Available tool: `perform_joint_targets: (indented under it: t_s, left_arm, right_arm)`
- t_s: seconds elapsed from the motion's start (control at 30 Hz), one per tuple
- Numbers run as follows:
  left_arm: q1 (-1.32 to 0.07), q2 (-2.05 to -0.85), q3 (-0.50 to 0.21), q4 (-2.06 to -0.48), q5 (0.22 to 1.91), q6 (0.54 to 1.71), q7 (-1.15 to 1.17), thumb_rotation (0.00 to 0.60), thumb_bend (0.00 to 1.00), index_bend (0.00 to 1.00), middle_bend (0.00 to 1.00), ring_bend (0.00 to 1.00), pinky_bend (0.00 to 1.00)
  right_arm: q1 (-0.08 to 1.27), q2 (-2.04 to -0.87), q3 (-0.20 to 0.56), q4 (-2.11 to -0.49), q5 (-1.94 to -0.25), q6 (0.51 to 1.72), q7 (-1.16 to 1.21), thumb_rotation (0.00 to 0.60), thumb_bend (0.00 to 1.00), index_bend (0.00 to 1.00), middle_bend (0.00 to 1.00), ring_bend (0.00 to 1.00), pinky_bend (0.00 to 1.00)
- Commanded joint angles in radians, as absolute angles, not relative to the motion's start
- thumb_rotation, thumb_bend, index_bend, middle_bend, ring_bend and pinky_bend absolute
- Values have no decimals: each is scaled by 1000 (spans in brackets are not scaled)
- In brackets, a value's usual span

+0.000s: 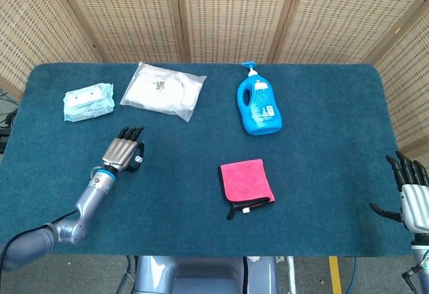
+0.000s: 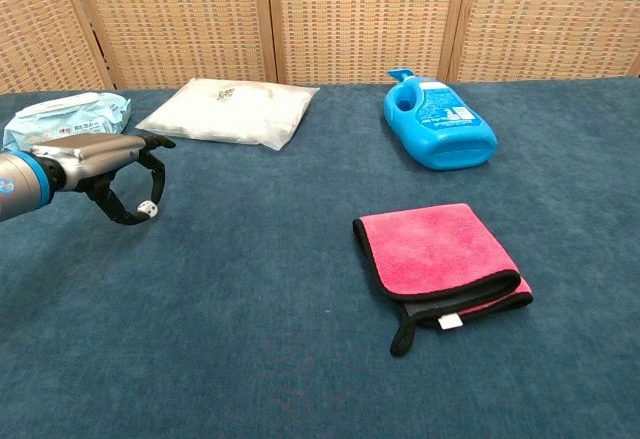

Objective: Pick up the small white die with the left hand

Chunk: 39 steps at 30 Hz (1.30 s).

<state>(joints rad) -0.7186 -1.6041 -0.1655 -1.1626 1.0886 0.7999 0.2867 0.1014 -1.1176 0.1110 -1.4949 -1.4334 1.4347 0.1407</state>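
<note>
The small white die (image 2: pixel 147 207) shows in the chest view at the left, caught between the thumb tip and a fingertip of my left hand (image 2: pixel 108 164). The other fingers arch over it, and I cannot tell whether the die still touches the blue table cover (image 2: pixel 250 289). In the head view the die shows at my left hand's thumb. My right hand (image 1: pixel 410 192) hangs past the table's right front edge, fingers spread and holding nothing.
A pale blue wipes pack (image 1: pixel 88 101) and a white pouch (image 1: pixel 164 90) lie behind the left hand. A blue detergent bottle (image 1: pixel 258 106) lies at the back centre. A folded pink cloth (image 1: pixel 246 181) lies mid-table.
</note>
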Motion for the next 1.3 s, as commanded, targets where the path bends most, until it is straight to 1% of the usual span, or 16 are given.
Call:
perform_joint_targets:
  t_s: [0.03, 0.07, 0.13, 0.2, 0.33, 0.43, 0.6, 0.83, 0.87, 0.93, 0.97, 1.0, 1.03, 1.07, 1.23, 1.3]
  left_arm:
    - [-711, -1565, -176, -1212, 1088, 838, 302, 600, 344, 526, 0, 0, 0]
    - [-708, -1549, -178, -1230, 1088, 848, 306, 600, 344, 516, 0, 0, 0]
    - [-702, -1525, -182, -1262, 1087, 856, 295, 600, 356, 538, 0, 0, 0]
    - [-696, -1501, -187, -1289, 1098, 867, 272, 600, 366, 587, 0, 0, 0]
    - [-682, -1447, -204, -1359, 1122, 901, 221, 600, 363, 588, 0, 0, 0]
    - [-671, -1388, -224, -1427, 1162, 948, 187, 600, 362, 588, 0, 0, 0]
    - [-648, -1273, -264, -1569, 1187, 1029, 184, 600, 353, 587, 0, 0, 0]
    - [-621, -1137, -307, -1730, 1181, 1098, 204, 600, 338, 577, 0, 0, 0]
    - [-618, -1127, -309, -1742, 1180, 1102, 207, 600, 330, 532, 0, 0, 0]
    - [-614, -1103, -314, -1771, 1179, 1112, 211, 600, 313, 352, 0, 0, 0]
    - [-612, -1092, -316, -1786, 1178, 1114, 210, 600, 303, 205, 0, 0, 0]
    - [-611, -1084, -317, -1796, 1177, 1115, 208, 600, 294, 89, 0, 0, 0]
    - [-610, -1078, -317, -1804, 1176, 1114, 204, 600, 290, 38, 0, 0, 0]
    - [-610, -1072, -317, -1811, 1178, 1113, 195, 600, 285, 3, 0, 0, 0]
    - [-610, -1065, -310, -1810, 1191, 1111, 168, 600, 273, 0, 0, 0, 0]
    - [-604, -1062, -305, -1809, 1193, 1115, 156, 600, 232, 0, 0, 0, 0]
  right_arm:
    - [101, -1117, 111, -1495, -1433, 1434, 142, 600, 0, 0, 0, 0, 0]
    - [101, -1116, 111, -1496, -1434, 1435, 143, 600, 0, 0, 0, 0, 0]
    - [100, -1114, 110, -1497, -1436, 1438, 146, 600, 0, 0, 0, 0, 0]
    - [99, -1113, 109, -1498, -1437, 1438, 150, 600, 0, 0, 0, 0, 0]
    - [99, -1111, 109, -1498, -1438, 1439, 155, 600, 0, 0, 0, 0, 0]
    - [99, -1110, 109, -1499, -1438, 1439, 155, 600, 0, 0, 0, 0, 0]
    - [98, -1108, 109, -1502, -1439, 1440, 158, 600, 0, 0, 0, 0, 0]
    - [92, -1103, 108, -1507, -1447, 1453, 166, 600, 0, 0, 0, 0, 0]
    - [92, -1103, 108, -1507, -1448, 1454, 166, 600, 0, 0, 0, 0, 0]
    - [91, -1102, 107, -1509, -1450, 1456, 168, 600, 0, 0, 0, 0, 0]
    - [90, -1101, 106, -1509, -1451, 1457, 169, 600, 0, 0, 0, 0, 0]
    - [90, -1101, 106, -1509, -1452, 1457, 169, 600, 0, 0, 0, 0, 0]
    - [90, -1100, 105, -1510, -1453, 1458, 169, 600, 0, 0, 0, 0, 0]
    - [90, -1100, 105, -1510, -1453, 1458, 169, 600, 0, 0, 0, 0, 0]
    - [90, -1100, 105, -1509, -1452, 1456, 170, 600, 0, 0, 0, 0, 0]
    - [91, -1100, 105, -1509, -1452, 1455, 169, 600, 0, 0, 0, 0, 0]
